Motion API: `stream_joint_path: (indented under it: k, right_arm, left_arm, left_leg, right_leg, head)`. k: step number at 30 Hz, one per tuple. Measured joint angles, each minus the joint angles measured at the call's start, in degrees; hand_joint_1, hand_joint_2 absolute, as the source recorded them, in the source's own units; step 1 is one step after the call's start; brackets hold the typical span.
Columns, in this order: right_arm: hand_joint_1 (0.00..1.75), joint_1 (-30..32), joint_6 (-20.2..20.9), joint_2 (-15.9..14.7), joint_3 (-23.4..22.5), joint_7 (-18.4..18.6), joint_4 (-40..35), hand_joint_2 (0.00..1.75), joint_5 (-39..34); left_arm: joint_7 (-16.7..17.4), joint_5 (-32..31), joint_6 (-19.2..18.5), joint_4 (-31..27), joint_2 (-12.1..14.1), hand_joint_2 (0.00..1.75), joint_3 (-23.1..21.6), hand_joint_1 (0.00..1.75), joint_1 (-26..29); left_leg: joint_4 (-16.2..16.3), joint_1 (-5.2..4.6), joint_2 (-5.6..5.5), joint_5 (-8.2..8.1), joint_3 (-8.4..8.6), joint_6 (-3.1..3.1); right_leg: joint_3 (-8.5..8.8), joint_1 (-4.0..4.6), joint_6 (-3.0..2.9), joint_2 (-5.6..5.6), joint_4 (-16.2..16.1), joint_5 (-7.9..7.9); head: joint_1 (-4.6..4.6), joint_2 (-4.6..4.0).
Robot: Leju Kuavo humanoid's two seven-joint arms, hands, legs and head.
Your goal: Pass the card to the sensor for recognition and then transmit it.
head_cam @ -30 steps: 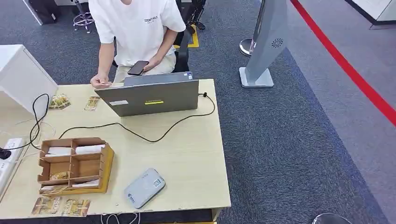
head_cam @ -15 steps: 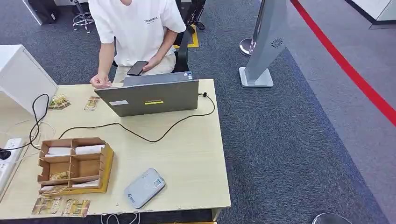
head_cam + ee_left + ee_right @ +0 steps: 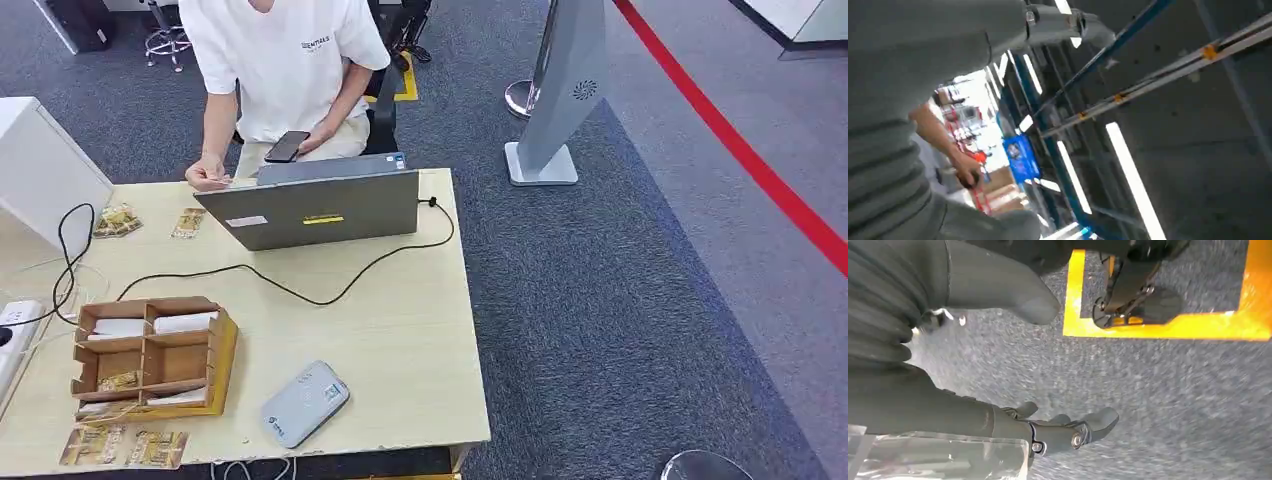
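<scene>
Cards [image 3: 122, 447] lie flat at the near left edge of the table [image 3: 400, 350], just in front of a brown cardboard organizer [image 3: 150, 358] whose compartments hold white slips and another patterned card. Right of these, near the front edge, sits the grey sensor [image 3: 305, 403], tilted on the tabletop. A black cable [image 3: 300, 290] snakes across the middle of the table to a grey laptop [image 3: 315, 208] standing open at the far side. Two more cards [image 3: 118, 221] lie at the far left, beside the laptop. Behind the table a person in a white shirt [image 3: 280, 60] sits, one hand on the table edge, the other holding a dark phone [image 3: 287, 146].

In the right wrist view the right hand [image 3: 998, 365] hangs above grey carpet, its thumb and fingers [image 3: 1088, 427] spread apart with nothing held. In the left wrist view the left hand [image 3: 903, 150] shows as grey ribbed cover; whether its fingers are spread or curled cannot be told.
</scene>
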Motion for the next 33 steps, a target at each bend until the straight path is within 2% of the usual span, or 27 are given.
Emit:
stream_joint_path:
  k: [1, 3, 4, 5, 6, 7, 9, 10, 11, 12, 14, 18, 21, 27, 33]
  right_arm:
    - [0.00, -0.2, 0.2, 0.0, 0.5, 0.3, 0.0, 1.75, 0.2]
    - [0.00, -0.5, 0.3, 0.2, 1.4, 1.0, 0.0, 1.75, 0.7]
    - [0.00, -0.6, 0.3, 0.2, 1.7, 1.4, -0.1, 1.75, 0.8]
    - [0.00, -0.7, 0.4, 0.4, 1.9, 1.9, -0.1, 1.75, 0.8]
    - [0.00, -0.9, 0.6, 0.5, 2.3, 2.5, -0.1, 1.75, 0.8]
    - [0.00, -1.1, 1.0, 0.5, 2.6, 3.1, -0.1, 1.75, 0.8]
    - [0.00, -1.8, 1.8, 0.6, 3.1, 4.5, -0.2, 1.75, 0.9]
    - [0.00, -2.0, 2.0, 0.6, 3.3, 4.9, -0.2, 1.75, 0.9]
    - [0.00, -2.1, 2.1, 0.6, 3.6, 5.0, -0.2, 1.75, 0.9]
    - [0.00, -2.0, 2.1, 0.6, 3.8, 5.0, -0.2, 1.75, 0.9]
    - [0.00, -1.6, 2.1, 0.6, 4.1, 5.0, -0.2, 1.75, 0.9]
    - [0.00, -1.6, 2.1, 0.6, 4.3, 4.9, -0.2, 1.75, 0.9]
    - [0.00, -1.6, 2.1, 0.6, 4.4, 4.9, -0.2, 1.75, 0.9]
    - [0.00, -1.7, 2.1, 0.6, 4.7, 4.9, -0.2, 1.75, 0.9]
    - [0.00, -1.7, 2.1, 0.6, 5.1, 4.9, -0.2, 1.75, 0.8]
  left_arm:
    - [0.1, -3.1, -0.3, 0.8, 1.2, 1.75, -6.6, 0.00, -0.9]
    - [0.2, -9.0, -4.3, 6.4, 3.0, 1.75, -14.9, 0.00, -4.4]
    - [1.1, -12.4, -6.0, 10.2, 4.2, 1.75, -16.9, 0.00, -6.8]
    - [3.6, -17.7, -6.8, 15.2, 5.9, 1.75, -17.9, 0.00, -9.9]
    - [8.9, -26.3, -7.1, 23.5, 8.6, 1.75, -18.8, 0.00, -14.5]
    - [18.2, -35.8, -8.5, 33.9, 12.0, 1.75, -20.7, 0.00, -19.6]
    - [37.6, -51.3, -15.3, 52.3, 19.6, 1.75, -26.5, 0.00, -30.5]
    - [43.7, -56.1, -17.0, 59.5, 22.3, 1.75, -29.2, 0.00, -34.9]
    - [47.3, -58.5, -17.4, 66.0, 25.0, 1.75, -31.4, 0.00, -38.4]
    - [47.9, -58.4, -17.4, 71.7, 27.1, 1.75, -33.2, 0.00, -41.5]
    - [46.8, -58.2, -17.0, 79.6, 29.6, 1.75, -35.7, 0.00, -45.2]
    - [46.4, -57.9, -16.8, 88.4, 32.4, 1.75, -38.3, 0.00, -47.8]
    - [46.5, -57.4, -17.0, 91.3, 33.5, 1.75, -39.6, 0.00, -48.5]
    - [47.0, -56.9, -16.8, 93.5, 34.8, 1.75, -40.9, 0.00, -48.6]
    - [47.2, -56.6, -16.6, 94.4, 35.0, 1.75, -41.4, 0.00, -48.5]
  left_leg:
    - [0.0, 0.00, -0.12, 0.03, 0.02, -0.02]
    - [0.0, 0.00, -0.47, 0.30, 0.03, 0.03]
    - [0.0, -0.07, -0.61, 0.36, 0.01, -0.06]
    - [0.0, -0.06, -0.73, 0.51, 0.02, -0.05]
    - [0.0, -0.07, -0.95, 0.73, -0.04, -0.17]
    - [0.0, -0.02, -1.17, 0.93, -0.12, -0.23]
    - [0.0, 0.19, -1.17, 1.25, -0.55, -0.57]
    - [0.0, 0.22, -1.04, 1.38, -0.77, -0.69]
    - [-0.1, 0.23, -0.73, 1.47, -0.93, -0.75]
    - [-0.1, 0.21, -0.34, 1.50, -0.99, -0.71]
    - [-0.1, 0.20, 0.09, 1.49, -0.98, -0.71]
    - [-0.1, 0.20, 0.18, 1.41, -1.03, -0.72]
    - [-0.1, 0.22, 0.03, 1.42, -1.14, -0.73]
    - [-0.1, 0.22, 0.02, 1.43, -1.15, -0.74]
    - [-0.1, 0.22, 0.01, 1.45, -1.18, -0.76]
  right_leg:
    - [0.03, 0.02, 0.02, -0.12, 0.0, 0.01]
    - [0.09, -0.01, 0.03, -0.45, 0.0, 0.05]
    - [-0.01, -0.01, 0.02, -0.65, 0.0, 0.07]
    - [-0.08, 0.00, -0.03, -0.78, 0.0, 0.11]
    - [-0.07, -0.01, -0.11, -0.93, 0.1, 0.19]
    - [-0.19, 0.00, -0.20, -1.11, 0.1, 0.27]
    - [-0.50, 0.18, -0.48, -1.11, 0.3, 0.69]
    - [-0.62, 0.20, -0.63, -1.01, 0.4, 0.92]
    - [-0.91, 0.22, -0.73, -0.64, 0.5, 1.11]
    - [-1.10, 0.21, -0.69, -0.21, 0.5, 1.21]
    - [-1.20, 0.19, -0.67, 0.23, 0.5, 1.25]
    - [-1.31, 0.18, -0.65, 0.28, 0.5, 1.22]
    - [-1.37, 0.19, -0.71, 0.10, 0.5, 1.16]
    - [-1.39, 0.20, -0.71, 0.10, 0.5, 1.16]
    - [-1.40, 0.20, -0.71, 0.06, 0.5, 1.17]
  head:
    - [-0.07, 0.00]
    - [-0.07, 0.00]
    - [-0.04, 0.00]
    - [-0.02, 0.02]
    - [-0.02, 0.02]
    - [-0.11, 0.00]
    - [-0.11, 0.00]
    - [-0.02, 0.00]
    - [-0.11, 0.00]
    - [-0.13, 0.00]
    - [-0.15, 0.00]
    - [-0.18, 0.00]
    - [-0.18, 0.00]
    - [-0.18, 0.00]
    - [-0.18, 0.00]
